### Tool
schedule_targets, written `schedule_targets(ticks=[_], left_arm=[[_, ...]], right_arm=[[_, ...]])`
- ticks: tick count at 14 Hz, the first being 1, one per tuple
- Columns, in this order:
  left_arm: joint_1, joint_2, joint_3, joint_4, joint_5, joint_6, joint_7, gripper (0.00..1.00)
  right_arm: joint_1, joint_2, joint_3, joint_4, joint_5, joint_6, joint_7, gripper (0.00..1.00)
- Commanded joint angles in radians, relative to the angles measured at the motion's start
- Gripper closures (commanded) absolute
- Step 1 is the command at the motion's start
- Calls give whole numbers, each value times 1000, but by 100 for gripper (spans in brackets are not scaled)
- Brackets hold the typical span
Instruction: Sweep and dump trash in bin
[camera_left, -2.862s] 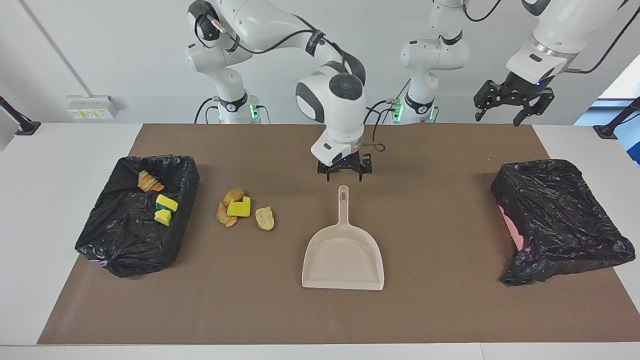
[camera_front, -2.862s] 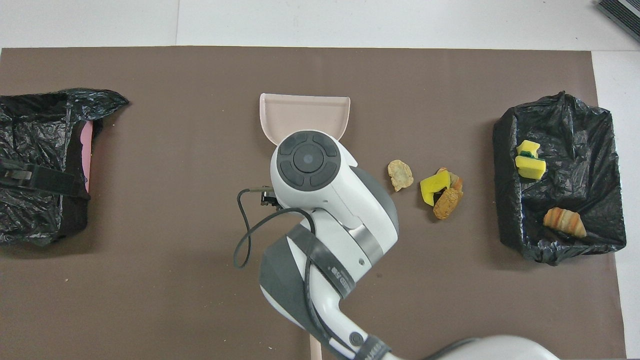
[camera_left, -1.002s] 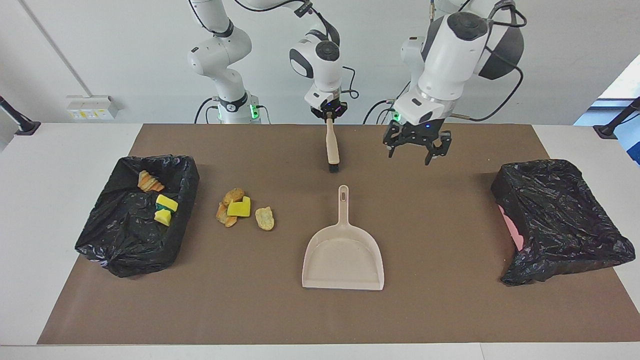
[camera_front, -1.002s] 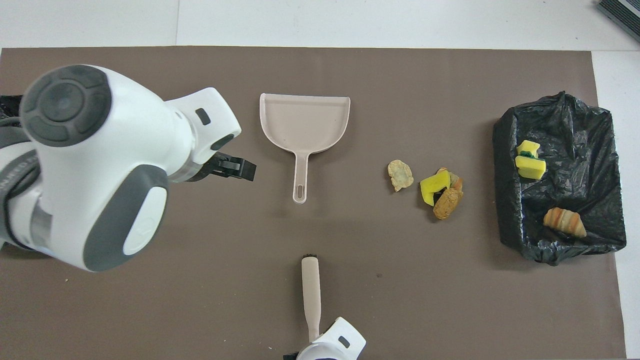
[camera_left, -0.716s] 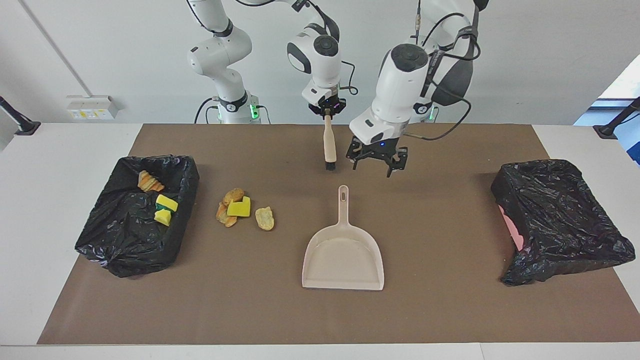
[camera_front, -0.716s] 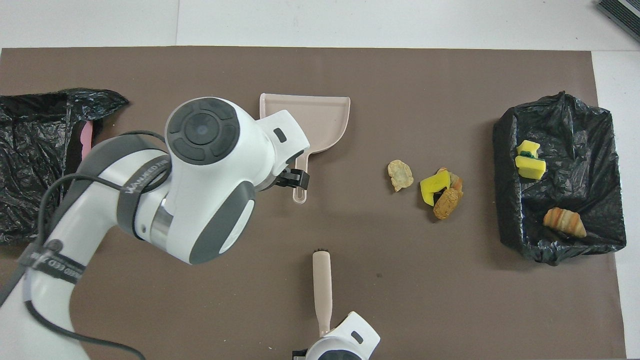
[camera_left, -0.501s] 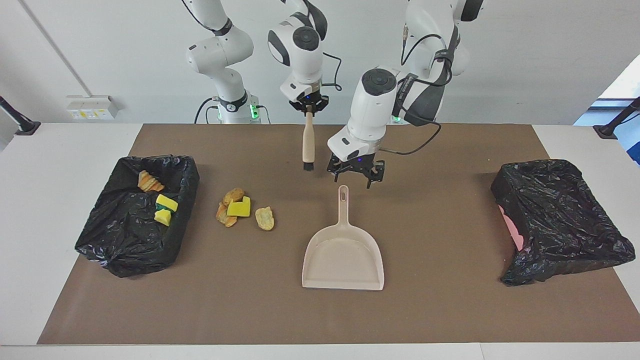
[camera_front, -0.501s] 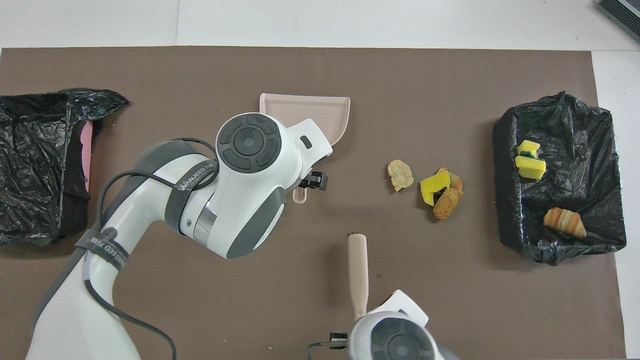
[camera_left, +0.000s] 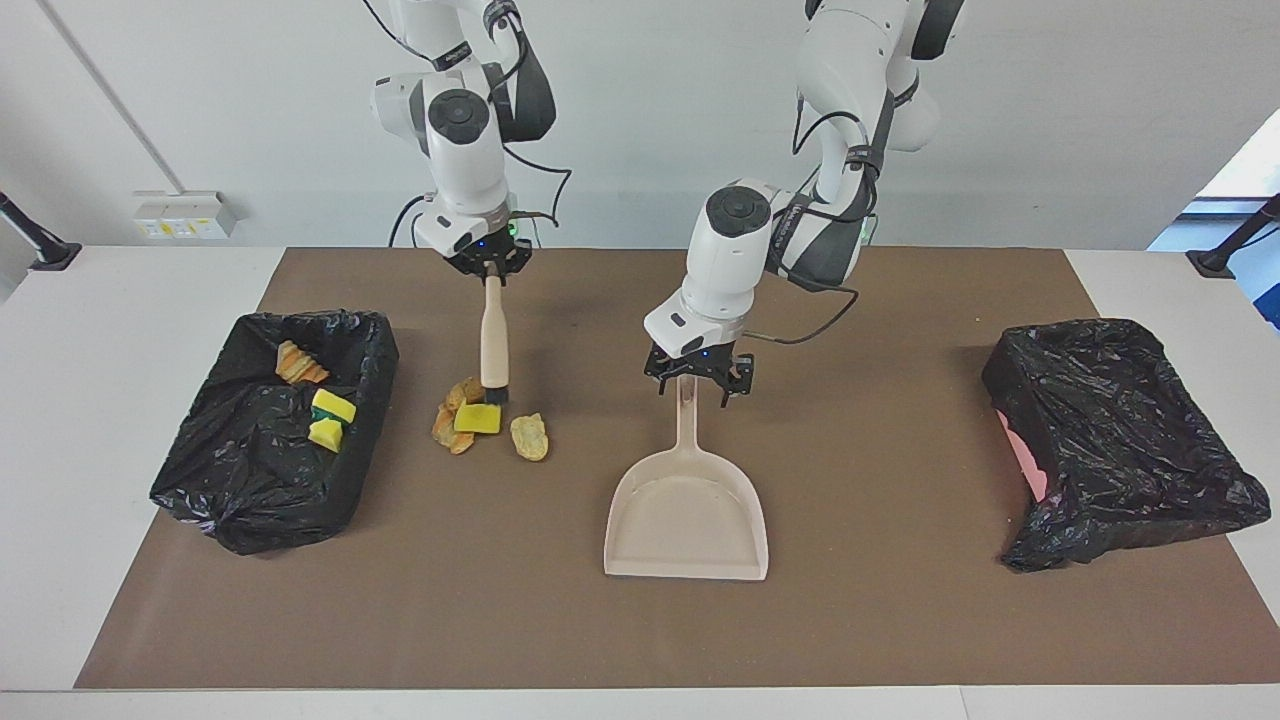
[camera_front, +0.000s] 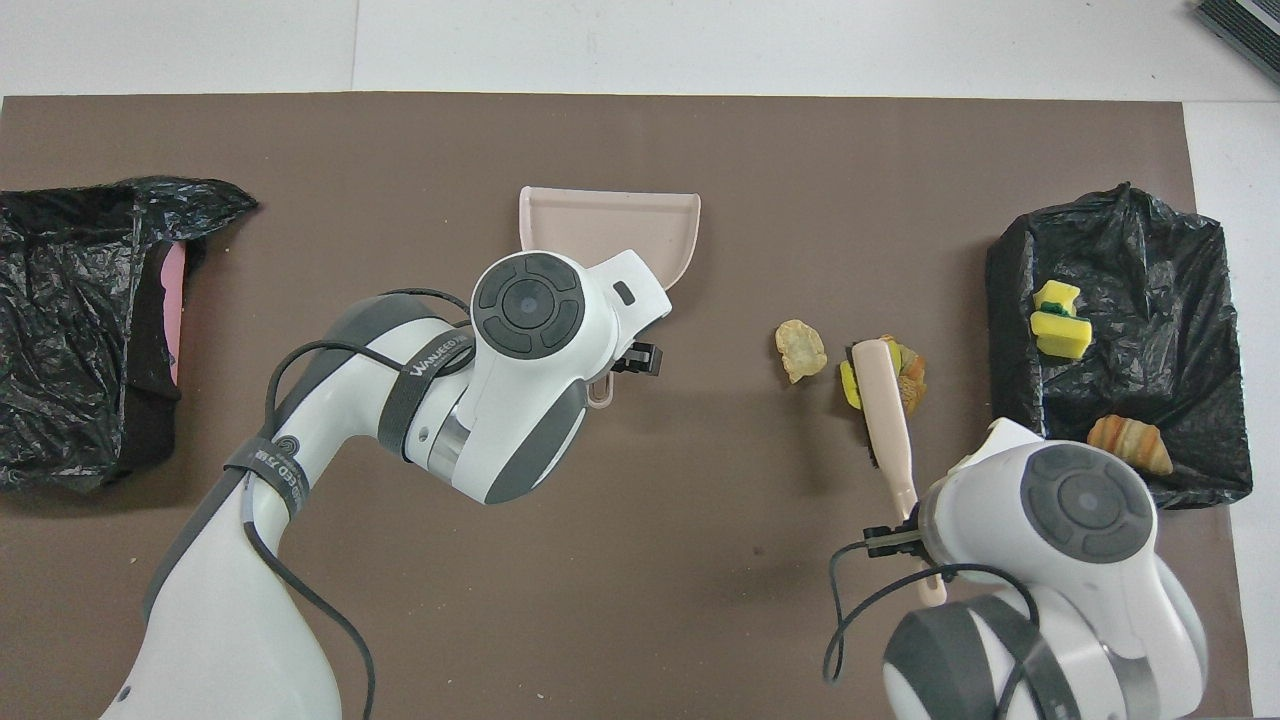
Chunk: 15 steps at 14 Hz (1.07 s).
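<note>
Left gripper (camera_left: 698, 384) poised over dustpan handle; brush at the trash.

The dustpan (camera_left: 686, 512) lies mid-table, its long axis running away from the robots, handle end nearest them, directly under the left gripper's spread fingers. The right gripper (camera_left: 489, 272), clenched on the brush (camera_left: 492, 345), hangs it bristles-down over the trash (camera_left: 478, 418), which lies loose between the dustpan and the bin (camera_left: 262, 470) at the right arm's end, just beside that bin.

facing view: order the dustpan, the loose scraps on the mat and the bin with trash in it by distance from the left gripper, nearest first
1. dustpan: its handle is directly under the left gripper.
2. loose scraps: on the mat, toward the right arm's end.
3. bin with trash: at the right arm's end of the table.
</note>
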<state>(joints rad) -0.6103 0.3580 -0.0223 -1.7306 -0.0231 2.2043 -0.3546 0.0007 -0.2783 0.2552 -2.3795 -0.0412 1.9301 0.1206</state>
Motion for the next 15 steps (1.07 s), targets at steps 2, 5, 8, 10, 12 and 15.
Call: schedule_targets(ticks=[2, 5, 8, 10, 12, 15], left_arm=[[-11, 24, 10, -26, 18, 83, -33, 0], [-13, 42, 10, -26, 18, 107, -59, 0], [-13, 48, 10, -20, 20, 120, -72, 18], [-14, 48, 10, -23, 20, 107, -66, 40], [-16, 48, 10, -26, 20, 101, -64, 50], [-14, 47, 10, -24, 20, 97, -61, 77]], right_arm=[[-53, 140, 18, 120, -311, 0, -74, 100], [-65, 218, 18, 120, -358, 64, -68, 100], [-111, 220, 21, 85, -347, 83, -99, 100], [-165, 228, 21, 71, -309, 128, -122, 100], [-165, 246, 21, 51, -292, 138, -137, 100], [-122, 248, 22, 46, -119, 115, -170, 100]])
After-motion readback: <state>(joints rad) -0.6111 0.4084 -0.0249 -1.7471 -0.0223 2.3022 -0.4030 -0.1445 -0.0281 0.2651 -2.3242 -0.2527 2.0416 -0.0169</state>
